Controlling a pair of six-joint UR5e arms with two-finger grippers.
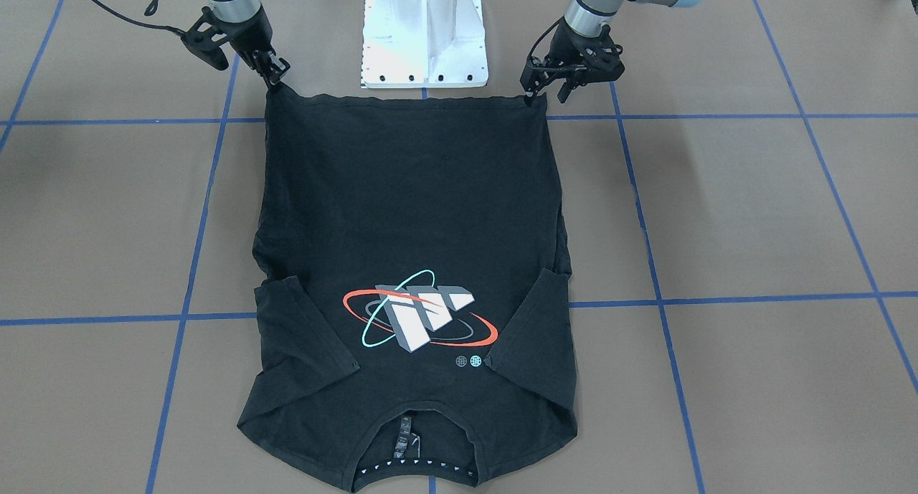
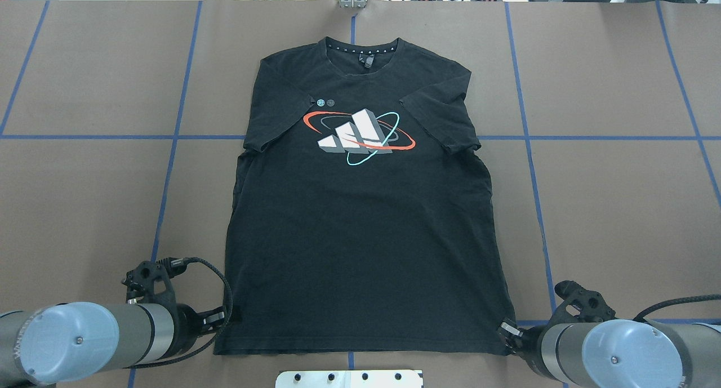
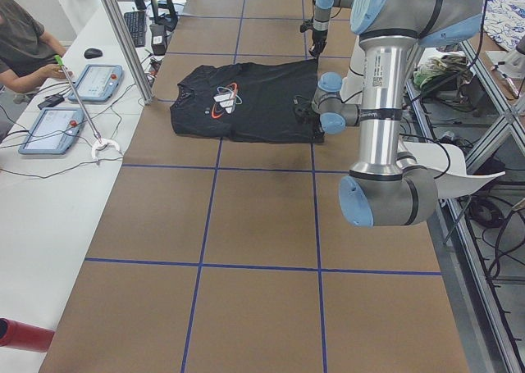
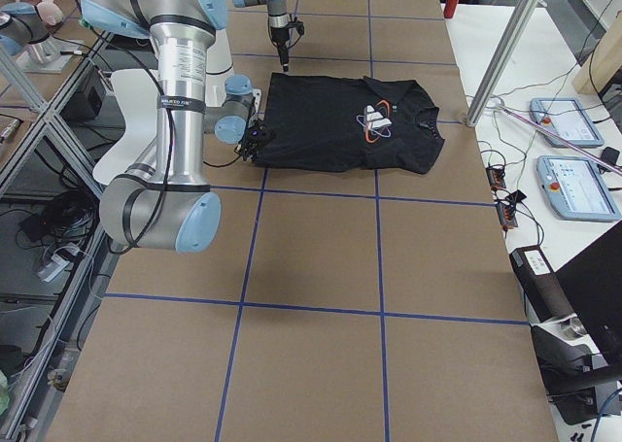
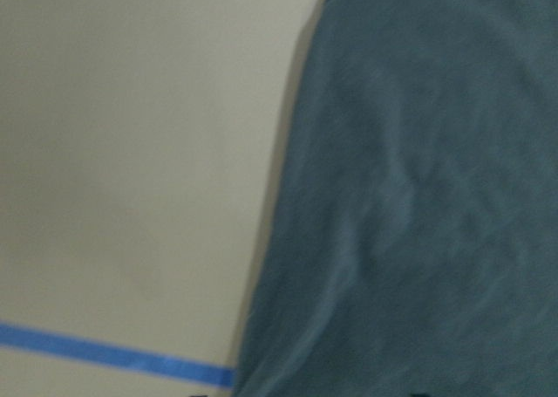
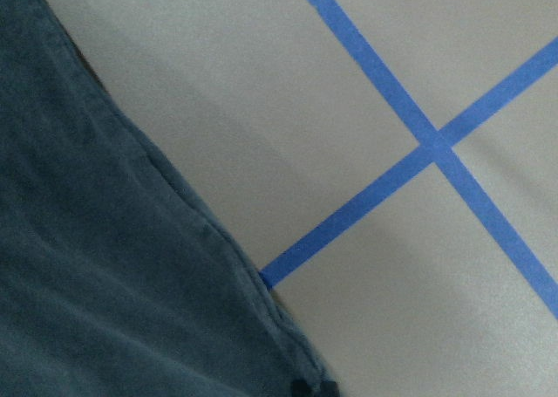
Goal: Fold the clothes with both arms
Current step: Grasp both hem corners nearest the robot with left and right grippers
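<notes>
The black T-shirt [image 1: 409, 214] [image 2: 360, 219] lies flat and face up on the brown table, logo [image 2: 360, 135] showing, collar [image 2: 363, 47] at the far edge, hem toward the robot. My left gripper [image 1: 546, 96] [image 2: 222, 319] is down at the hem's corner on my left, fingers apart astride the cloth edge [image 5: 261, 240]. My right gripper [image 1: 276, 78] [image 2: 507, 334] is at the other hem corner, shut on the cloth, which peaks up slightly to it. The right wrist view shows its dark fingertips [image 6: 309, 386] on the hem [image 6: 200, 231].
The white ribbed base mount [image 1: 423, 42] stands just behind the hem, between the arms. Blue tape lines [image 2: 174, 137] grid the table. In the left side view a seated person [image 3: 20, 45] and tablets [image 3: 49, 127] are at a white bench beyond the collar side.
</notes>
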